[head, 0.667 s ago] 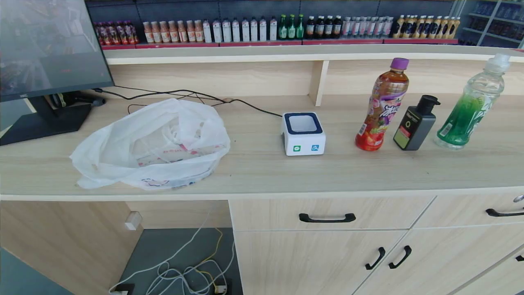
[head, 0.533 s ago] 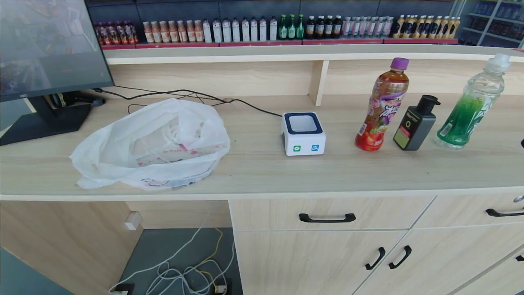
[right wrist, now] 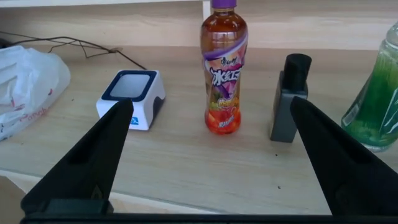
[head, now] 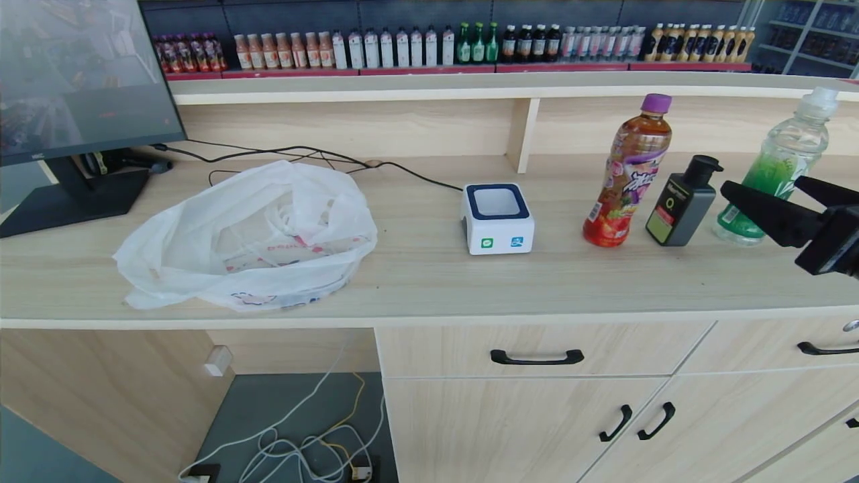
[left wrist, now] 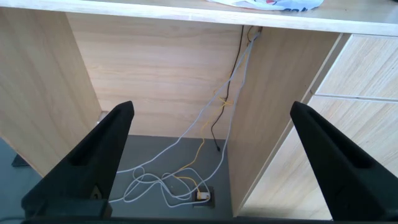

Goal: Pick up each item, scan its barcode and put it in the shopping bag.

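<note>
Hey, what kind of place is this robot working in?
Likely a shop checkout: a scanner and shopping bag sit on the counter beside a monitor, with rows of bottled drinks shelved behind.

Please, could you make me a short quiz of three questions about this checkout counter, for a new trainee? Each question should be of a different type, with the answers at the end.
1. True or false: the white plastic shopping bag lies on the pale wooden counter, on the robot's left of the white cube scanner with a blue rim.
2. Which item stands between the amber tea bottle with a purple cap and the clear bottle with a green label? A) a red can B) the dark grey pump bottle C) a yellow box
3. Fill in: the right gripper has its jaws ____.
Key: 1 true; 2 B; 3 open.
</note>
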Tool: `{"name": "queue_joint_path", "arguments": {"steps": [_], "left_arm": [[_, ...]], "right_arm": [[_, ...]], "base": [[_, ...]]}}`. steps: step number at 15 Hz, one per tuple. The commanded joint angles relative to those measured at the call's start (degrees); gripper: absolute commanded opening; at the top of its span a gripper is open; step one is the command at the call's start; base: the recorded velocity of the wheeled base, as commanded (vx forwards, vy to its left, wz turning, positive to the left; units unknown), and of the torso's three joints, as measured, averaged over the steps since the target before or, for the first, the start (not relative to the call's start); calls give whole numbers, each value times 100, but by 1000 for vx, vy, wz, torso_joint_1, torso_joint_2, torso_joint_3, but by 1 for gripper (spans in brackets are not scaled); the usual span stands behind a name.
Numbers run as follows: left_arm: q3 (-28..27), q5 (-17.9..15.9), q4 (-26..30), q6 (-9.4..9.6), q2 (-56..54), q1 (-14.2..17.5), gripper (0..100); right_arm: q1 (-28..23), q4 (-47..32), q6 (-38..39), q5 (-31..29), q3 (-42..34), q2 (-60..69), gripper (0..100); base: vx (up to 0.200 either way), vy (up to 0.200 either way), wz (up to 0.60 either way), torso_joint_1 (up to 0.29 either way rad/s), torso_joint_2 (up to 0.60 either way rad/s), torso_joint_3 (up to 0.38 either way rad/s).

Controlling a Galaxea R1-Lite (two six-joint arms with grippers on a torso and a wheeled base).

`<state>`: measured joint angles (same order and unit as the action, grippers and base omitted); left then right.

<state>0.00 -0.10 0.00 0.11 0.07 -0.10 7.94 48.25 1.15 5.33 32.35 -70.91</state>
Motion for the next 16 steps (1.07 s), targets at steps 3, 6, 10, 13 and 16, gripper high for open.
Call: {"name": "queue_joint_path", "arguments": {"steps": [3, 6, 10, 13, 16], "left_arm": [[0, 1, 0, 7, 1, 1, 100], [0, 1, 0, 7, 1, 1, 100], [0, 1, 0, 15, 1, 1, 100], [0, 1, 0, 15, 1, 1, 100], [0, 1, 0, 15, 1, 1, 100]], "right_arm": [[226, 413, -115, -137, 597, -1337, 100], [235, 879, -422, -287, 781, -1926, 100], [349, 1213, -405, -427, 904, -2304, 100], [349, 1231, -378, -436, 1071, -2515, 100], [349, 1231, -361, -585, 1440, -2823, 100]], "base": [[0, 0, 0, 0, 0, 0], [0, 0, 0, 0, 0, 0], [0, 0, 0, 0, 0, 0], [0, 0, 0, 0, 0, 0], [0, 0, 0, 0, 0, 0]]}}
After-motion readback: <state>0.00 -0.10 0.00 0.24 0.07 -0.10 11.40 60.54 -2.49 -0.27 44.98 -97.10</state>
